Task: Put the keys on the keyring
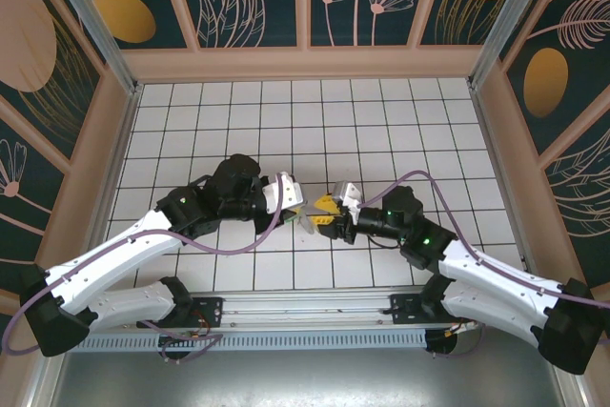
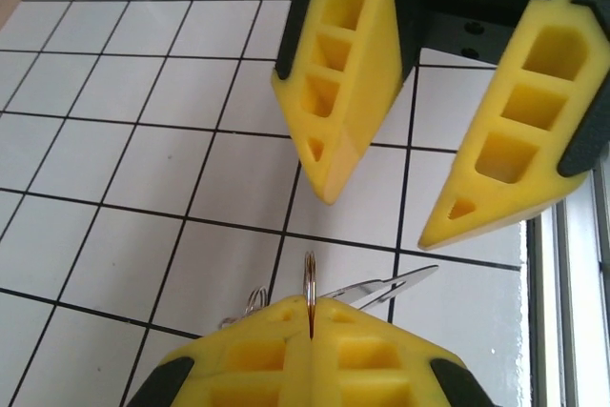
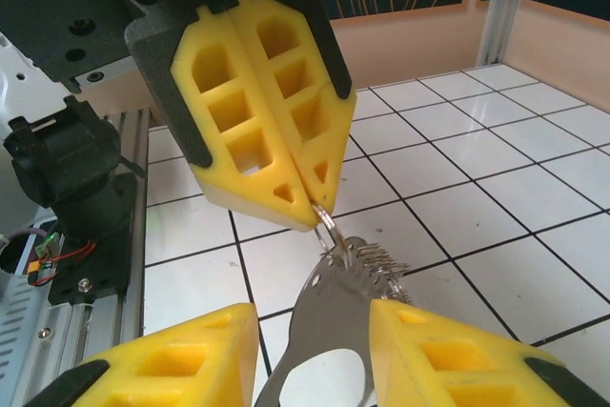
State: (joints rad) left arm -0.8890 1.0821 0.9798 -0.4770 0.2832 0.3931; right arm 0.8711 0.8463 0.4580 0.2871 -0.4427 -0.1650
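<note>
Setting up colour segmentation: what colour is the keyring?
Silvery grey metal. The keyring shows best in the right wrist view.

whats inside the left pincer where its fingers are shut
A thin metal ring stands edge-on in the seam of the shut left pincer, one arc poking out. The rest is hidden inside the grip.

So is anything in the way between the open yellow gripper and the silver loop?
Nothing visible is. The right gripper is open, and the keyring sits just beyond its fingertips. The left gripper is shut on a thin ring at the keyring's far end.
</note>
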